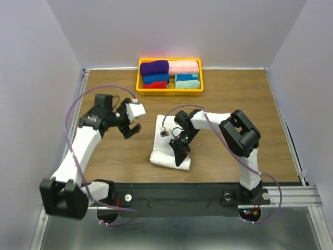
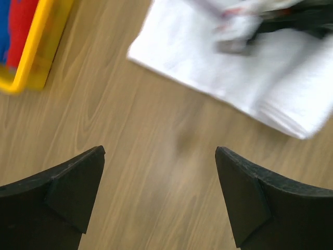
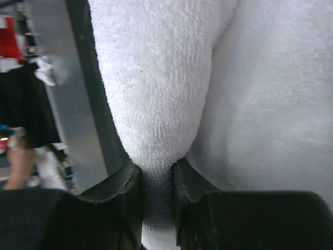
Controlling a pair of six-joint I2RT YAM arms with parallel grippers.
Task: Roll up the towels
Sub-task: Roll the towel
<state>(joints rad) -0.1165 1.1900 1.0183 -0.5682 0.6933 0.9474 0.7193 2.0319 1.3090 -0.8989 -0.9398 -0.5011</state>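
Observation:
The white towel lies spread on the wooden table, partly folded at its near end. My right gripper is at that near edge, shut on a thick fold of the white towel, which bulges out past the right gripper. My left gripper hovers left of the towel, apart from it. The left gripper is wide open over bare wood, with the white towel beyond it. The purple towel sits rolled in the yellow basket.
The yellow basket at the back also holds pink, blue, red and teal rolled towels. The table's near edge and a metal rail run just on the near side of the right gripper.

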